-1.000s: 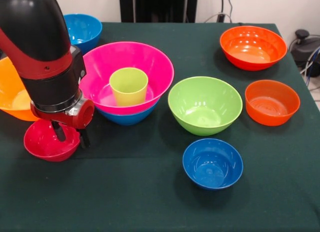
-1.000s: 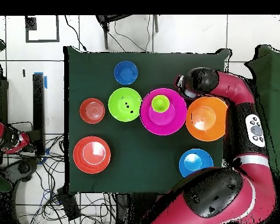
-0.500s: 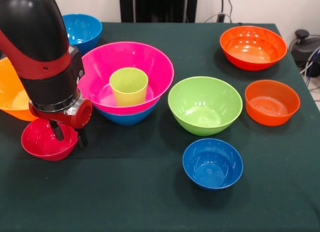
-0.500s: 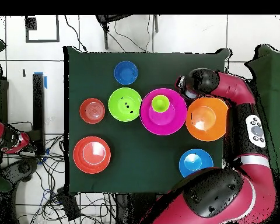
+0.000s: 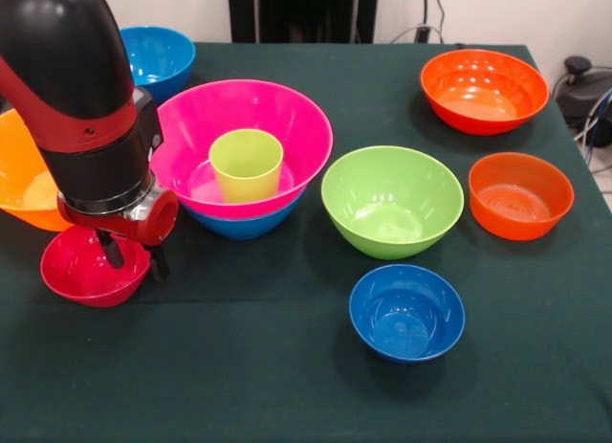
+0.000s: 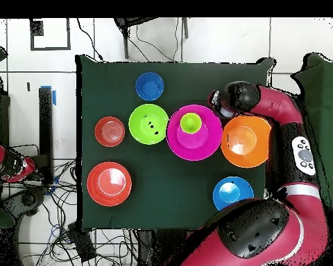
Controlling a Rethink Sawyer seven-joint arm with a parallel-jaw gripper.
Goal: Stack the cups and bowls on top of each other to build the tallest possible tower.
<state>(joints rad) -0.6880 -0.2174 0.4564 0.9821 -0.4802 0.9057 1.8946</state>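
Gripper (image 5: 134,259), at the frame's lower left, is straddling the right rim of the crimson bowl (image 5: 84,267), one dark finger (image 5: 113,251) inside and the other outside; whether it is actually pinching the wall cannot be told. The bowl is sitting on the green table (image 5: 287,386), just below the orange bowl (image 5: 21,180) and left of the tower (image 5: 244,161): pink bowl on blue, with the cup (image 5: 247,162) standing inside. The crimson bowl is probably light, rigid and glossy, so slippery; a rim pinch is suiting it best.
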